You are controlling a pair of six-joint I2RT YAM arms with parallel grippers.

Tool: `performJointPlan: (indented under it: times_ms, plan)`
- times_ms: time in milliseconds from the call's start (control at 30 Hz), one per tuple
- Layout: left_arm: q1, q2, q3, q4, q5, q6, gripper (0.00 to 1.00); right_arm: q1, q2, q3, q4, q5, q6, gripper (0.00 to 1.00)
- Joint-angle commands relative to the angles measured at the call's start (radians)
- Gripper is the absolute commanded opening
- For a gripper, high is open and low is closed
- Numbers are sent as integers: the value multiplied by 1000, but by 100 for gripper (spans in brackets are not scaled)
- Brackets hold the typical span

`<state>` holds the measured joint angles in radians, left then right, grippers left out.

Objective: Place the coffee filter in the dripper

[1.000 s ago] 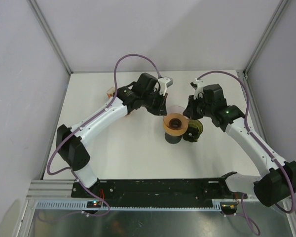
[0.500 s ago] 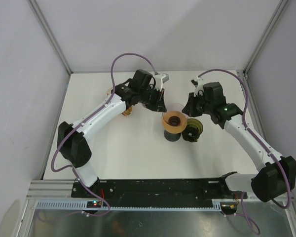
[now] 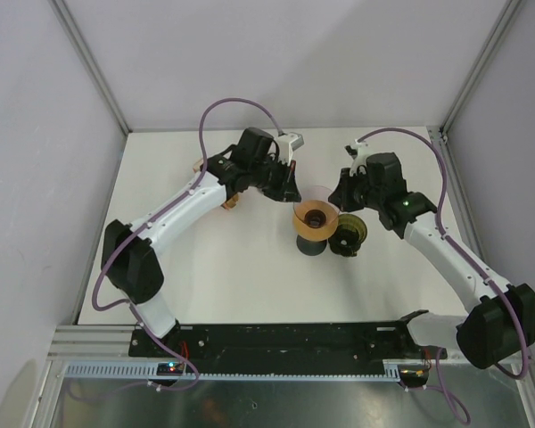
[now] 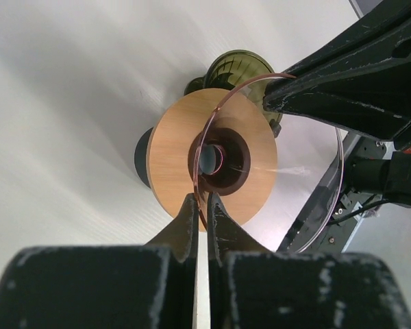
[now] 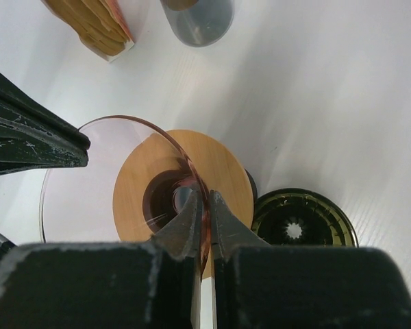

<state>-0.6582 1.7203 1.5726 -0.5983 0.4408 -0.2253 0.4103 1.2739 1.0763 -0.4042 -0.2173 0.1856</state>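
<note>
Left jaws pinched almost shut on the thin clear rim of the dripper (image 4: 303,164). Left arm (image 3: 183,209) stretched in from the left, wrist tipped down. Right jaws clamped the same way on the opposite rim, right arm (image 3: 446,250) folded in from the right. Directly below both jaws: wooden collar (image 5: 222,175) on a dark base. Just right of right jaws: green ribbed disc (image 5: 303,221) on the counter (image 3: 250,276). Far ahead-left of right jaws: coffee filter stack (image 5: 89,27), well apart from dripper. Dark cup (image 5: 197,17) beside it.
</note>
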Motion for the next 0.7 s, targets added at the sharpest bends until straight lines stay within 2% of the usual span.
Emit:
performJointPlan:
  times_ms: [0,433,667]
  plan:
    - [-46,125,-131,-145,4,110,0,23,75,-118,-94,28,-52,0]
    - [-70,139,-250,-90,-18,151,0,41,97,-188,-42,58,-50,0]
    - [-70,177,-254,-87,1,159,0,30,110,-212,-34,45,-38,0]
